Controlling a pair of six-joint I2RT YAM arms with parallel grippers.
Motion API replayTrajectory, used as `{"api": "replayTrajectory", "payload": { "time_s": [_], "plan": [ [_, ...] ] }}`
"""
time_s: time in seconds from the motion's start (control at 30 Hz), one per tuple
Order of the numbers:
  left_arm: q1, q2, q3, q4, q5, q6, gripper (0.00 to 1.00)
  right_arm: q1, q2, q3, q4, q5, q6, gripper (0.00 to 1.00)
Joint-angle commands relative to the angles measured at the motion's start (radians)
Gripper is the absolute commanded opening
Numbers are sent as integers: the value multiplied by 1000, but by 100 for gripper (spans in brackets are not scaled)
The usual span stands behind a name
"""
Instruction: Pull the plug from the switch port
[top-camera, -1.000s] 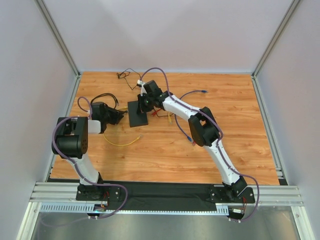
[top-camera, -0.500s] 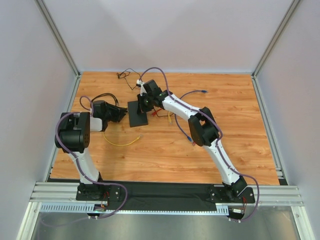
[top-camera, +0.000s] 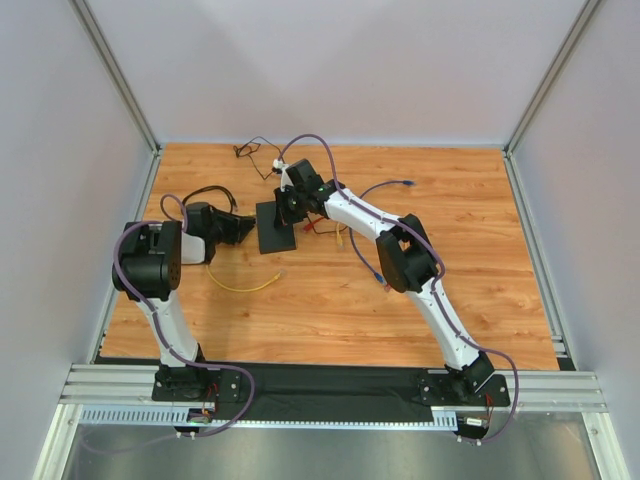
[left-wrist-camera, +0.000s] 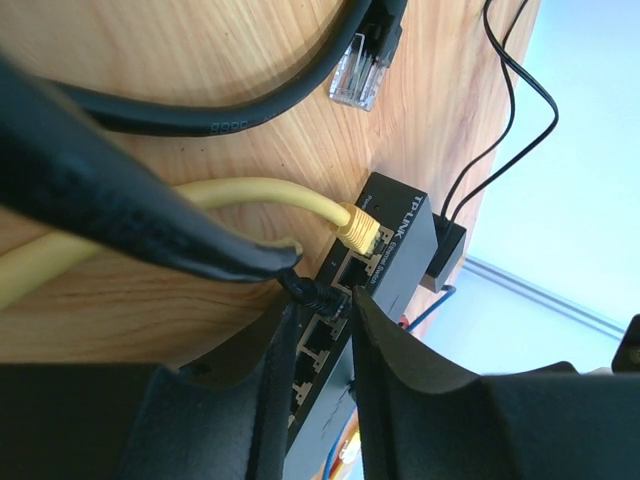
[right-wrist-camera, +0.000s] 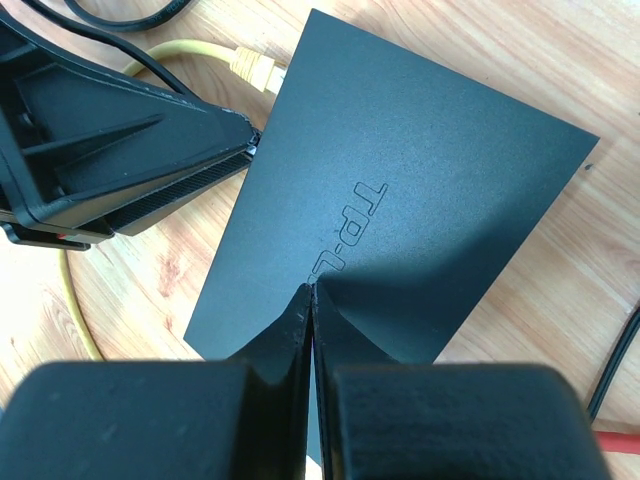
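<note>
Wood-grain tabletop (top-camera: 470, 300), pale enclosure walls (top-camera: 350, 60) on three sides. Thin black wire (top-camera: 256, 150) lies tangled at 11 o'clock, near the far edge; a small black adapter (left-wrist-camera: 447, 252) sits on it. A cable end with a blue plug (top-camera: 403, 184) lies at 1 o'clock. A thick black cable (left-wrist-camera: 200, 112) loops at 10 o'clock, its clear plug (left-wrist-camera: 358, 78) loose on the wood (latch side not discernible).

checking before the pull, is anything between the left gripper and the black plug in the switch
Nothing visible: the left gripper has its tips at the black plug in the switch. The yellow plug sits two ports along, to one side.
</note>
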Motion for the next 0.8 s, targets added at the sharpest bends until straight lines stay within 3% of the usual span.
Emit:
{"api": "replayTrajectory", "payload": {
  "time_s": [0.0, 0.5, 0.77],
  "plan": [
    [2, 18, -17, 77, 6, -20, 34, 3, 51, 15, -74, 25, -29, 0],
    [5, 56, -101, 243, -26, -32, 13, -3, 57, 15, -97, 59, -6, 0],
    [30, 107, -175, 490, -57, -64, 12, -1, 79, 16, -113, 70, 46, 0]
  ]
}}
